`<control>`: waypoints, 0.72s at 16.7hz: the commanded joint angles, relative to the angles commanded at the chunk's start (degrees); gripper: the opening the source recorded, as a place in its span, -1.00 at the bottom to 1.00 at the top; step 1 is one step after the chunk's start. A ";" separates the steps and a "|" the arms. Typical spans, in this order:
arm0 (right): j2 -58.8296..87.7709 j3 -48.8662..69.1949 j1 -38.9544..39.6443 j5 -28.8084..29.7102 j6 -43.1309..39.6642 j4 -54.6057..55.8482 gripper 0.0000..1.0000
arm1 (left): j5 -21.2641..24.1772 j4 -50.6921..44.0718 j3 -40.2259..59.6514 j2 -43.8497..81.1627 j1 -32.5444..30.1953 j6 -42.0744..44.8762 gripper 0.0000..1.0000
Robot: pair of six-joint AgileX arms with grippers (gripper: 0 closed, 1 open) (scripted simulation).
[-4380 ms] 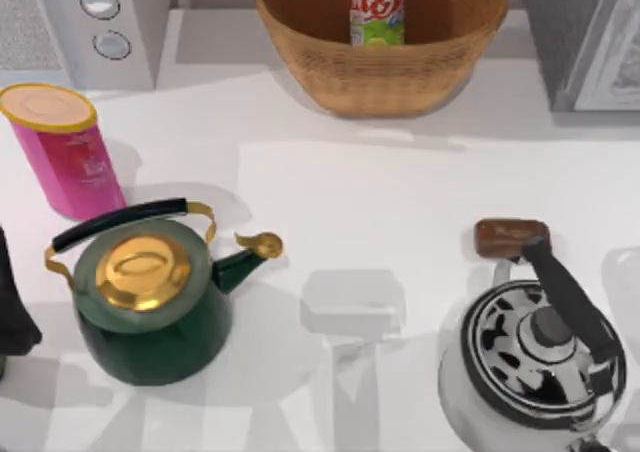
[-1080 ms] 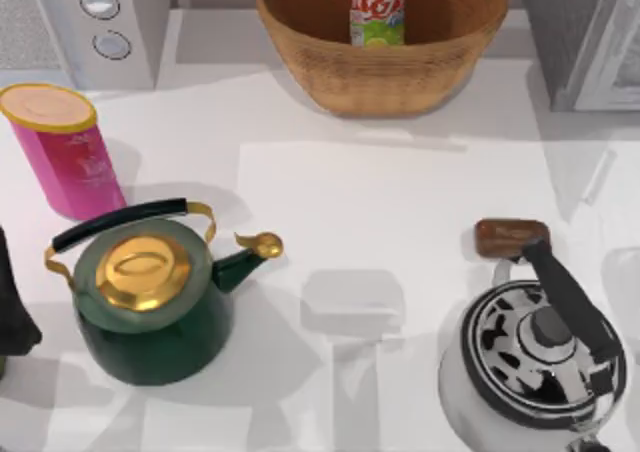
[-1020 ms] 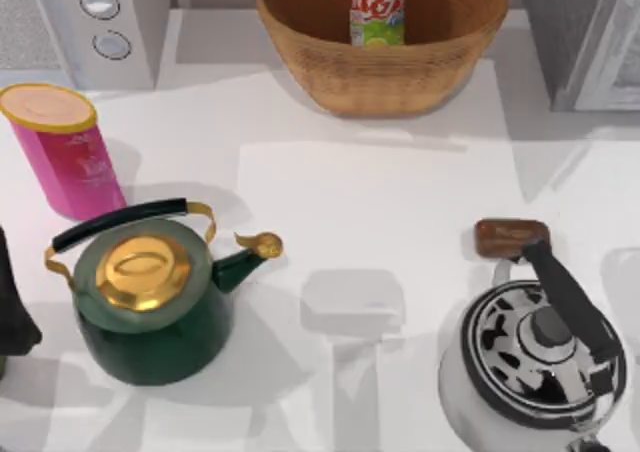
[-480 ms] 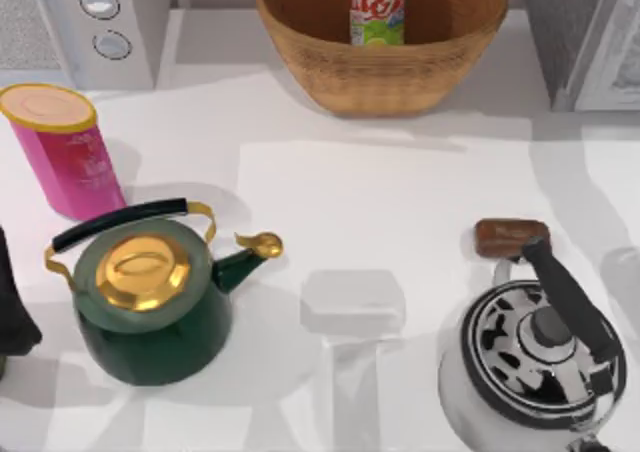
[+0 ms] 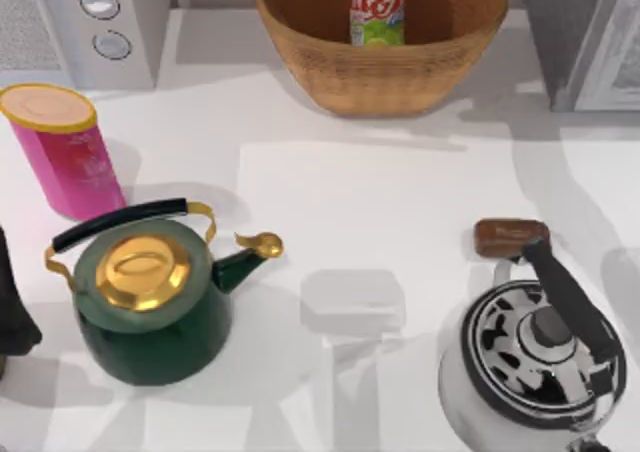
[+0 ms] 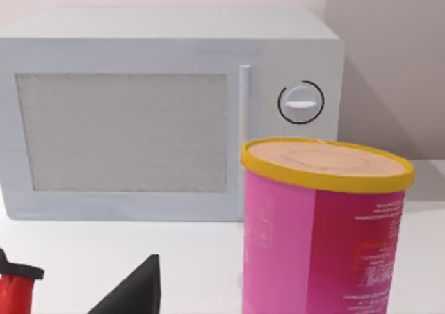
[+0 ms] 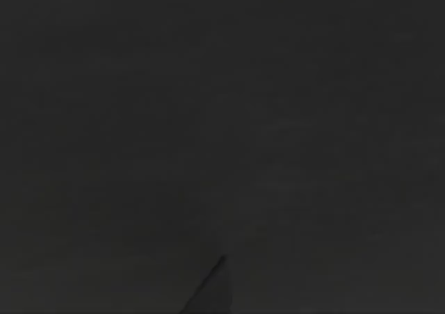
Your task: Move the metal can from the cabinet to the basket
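Observation:
The metal can (image 5: 377, 8), red with white script and a light green lower band, stands upright inside the basket (image 5: 450, 57) at the back middle of the table. The cabinet (image 5: 560, 32), grey and speckled with a pale framed door panel, is at the back right corner. My left arm (image 5: 10, 312) sits parked as a dark shape at the table's left edge, beside the green kettle. The right wrist view is dark.
A white microwave (image 5: 90, 27) with two knobs stands at the back left, and a pink canister (image 5: 65, 152) with a yellow lid is in front of it. A green kettle (image 5: 150, 302) is front left. A chrome kettle (image 5: 535, 367) and a small brown block (image 5: 510, 237) are front right.
Only the shadows on the table's right side have shifted. The can, the basket, the kettles and the left arm stay where they were.

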 joint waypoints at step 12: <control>7.22 5.21 -4.20 -4.33 -0.01 2.46 1.00 | 0.00 0.00 0.00 0.00 0.00 0.00 1.00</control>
